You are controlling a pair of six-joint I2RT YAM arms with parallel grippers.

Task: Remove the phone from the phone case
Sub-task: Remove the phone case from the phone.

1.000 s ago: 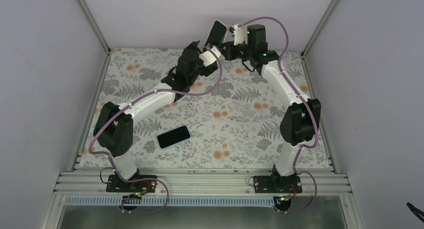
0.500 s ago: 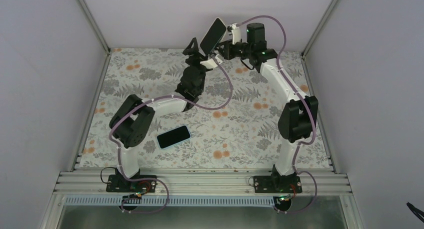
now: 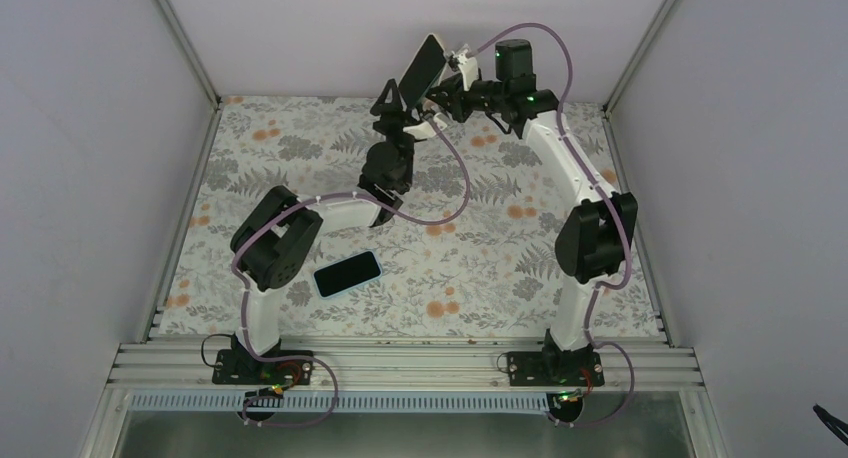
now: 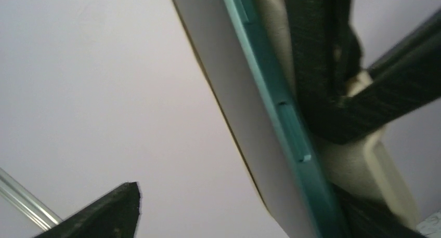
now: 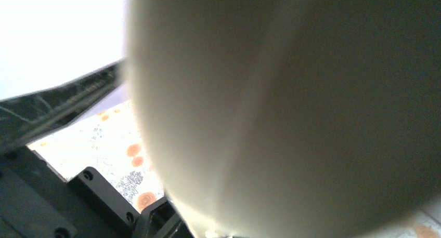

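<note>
right tool [image 3: 447,81]: clamped on the phone case [image 3: 422,66], held aloft
left tool [image 3: 398,98]: wide, straddling it
tip: pinch the rim only, peel slow

The table [image 3: 480,268] is showing its floral cloth of grey ferns and orange blossoms. One dark-screened phone [image 3: 348,274] is lying flat on it, screen up, toward my left side.

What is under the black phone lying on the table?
Flowery table cover shows all around the phone. What lies directly beneath is covered by it.
</note>
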